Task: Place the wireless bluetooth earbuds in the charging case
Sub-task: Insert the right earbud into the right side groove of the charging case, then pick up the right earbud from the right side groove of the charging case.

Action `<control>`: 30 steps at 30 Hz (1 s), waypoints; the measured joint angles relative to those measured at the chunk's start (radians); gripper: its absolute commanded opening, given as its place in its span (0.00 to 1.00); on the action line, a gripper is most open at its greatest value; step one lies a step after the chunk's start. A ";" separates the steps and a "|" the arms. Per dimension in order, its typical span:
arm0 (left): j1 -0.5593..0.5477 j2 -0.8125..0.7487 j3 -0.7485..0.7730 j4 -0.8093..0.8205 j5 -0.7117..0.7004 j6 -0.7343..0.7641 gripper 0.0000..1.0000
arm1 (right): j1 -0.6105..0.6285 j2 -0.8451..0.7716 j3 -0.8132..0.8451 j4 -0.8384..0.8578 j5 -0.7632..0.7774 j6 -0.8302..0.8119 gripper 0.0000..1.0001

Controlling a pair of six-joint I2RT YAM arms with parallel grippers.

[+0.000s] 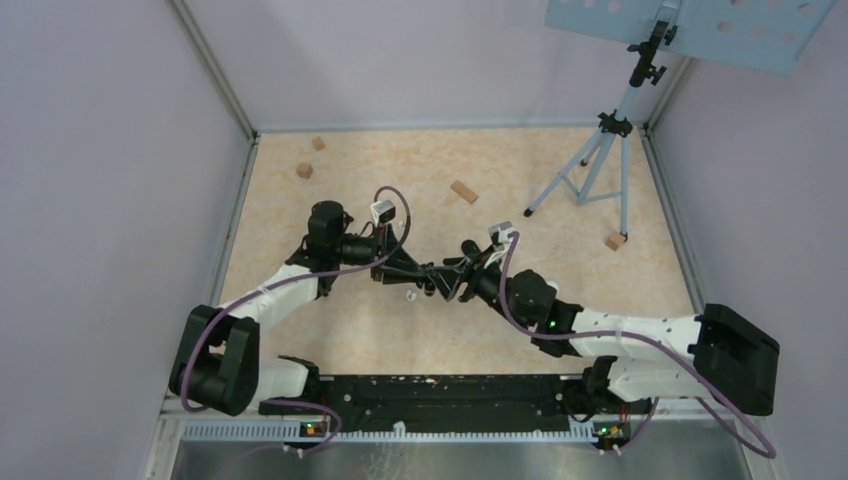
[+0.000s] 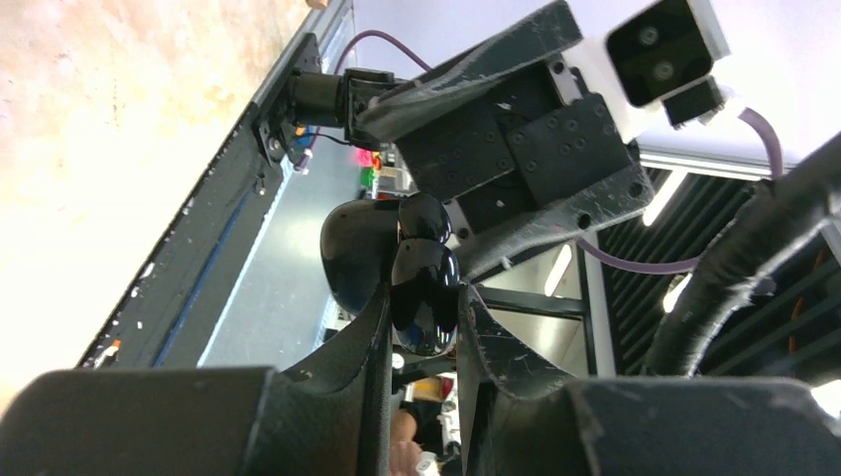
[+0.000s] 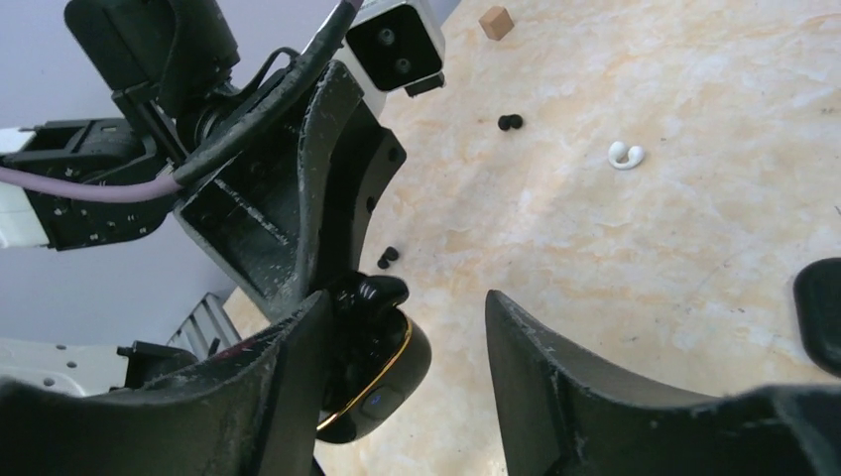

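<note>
Even overhead light is flooding the table [image 1: 350, 190], leaving shadows soft and faint. Beyond the left gripper [image 2: 424, 302], ceiling strip lights [image 2: 666, 193] are glaring and mirroring in the glossy charging case [image 2: 426, 268]; the table beside it is washing out. The foreground nearest each lens is blurring.

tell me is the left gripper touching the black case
Touching. The left wrist view shows the left gripper clamped on the black case, a finger pressed against each side.

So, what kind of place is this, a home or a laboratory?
Most likely a robot test cell in a laboratory: plain walls enclose a marbled table, a tripod holds a perforated panel, and small wooden blocks lie scattered.
</note>
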 measured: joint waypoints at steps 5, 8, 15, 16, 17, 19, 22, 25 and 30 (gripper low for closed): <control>0.001 0.002 0.065 -0.162 -0.008 0.158 0.00 | 0.003 -0.086 0.059 -0.158 0.025 -0.044 0.69; 0.001 0.013 0.093 -0.255 -0.011 0.259 0.00 | 0.004 -0.147 0.126 -0.268 0.029 -0.077 0.71; 0.000 0.056 0.124 -0.494 -0.024 0.478 0.00 | -0.029 -0.242 0.245 -0.519 -0.048 -0.165 0.53; 0.000 0.063 0.141 -0.548 -0.034 0.529 0.00 | -0.056 -0.244 0.261 -0.577 -0.100 -0.179 0.43; -0.002 0.073 0.164 -0.604 -0.046 0.583 0.00 | -0.081 -0.242 0.271 -0.616 -0.140 -0.191 0.39; -0.003 0.093 0.207 -0.697 -0.063 0.681 0.00 | -0.159 -0.235 0.291 -0.707 -0.251 -0.203 0.35; -0.006 0.111 0.253 -0.799 -0.087 0.795 0.00 | -0.260 -0.223 0.304 -0.810 -0.389 -0.217 0.42; -0.010 0.111 0.270 -0.875 -0.105 0.877 0.00 | -0.282 -0.205 0.311 -0.882 -0.504 -0.240 0.51; -0.015 0.127 0.275 -0.938 -0.126 0.947 0.00 | -0.282 -0.098 0.377 -0.910 -0.674 -0.279 0.52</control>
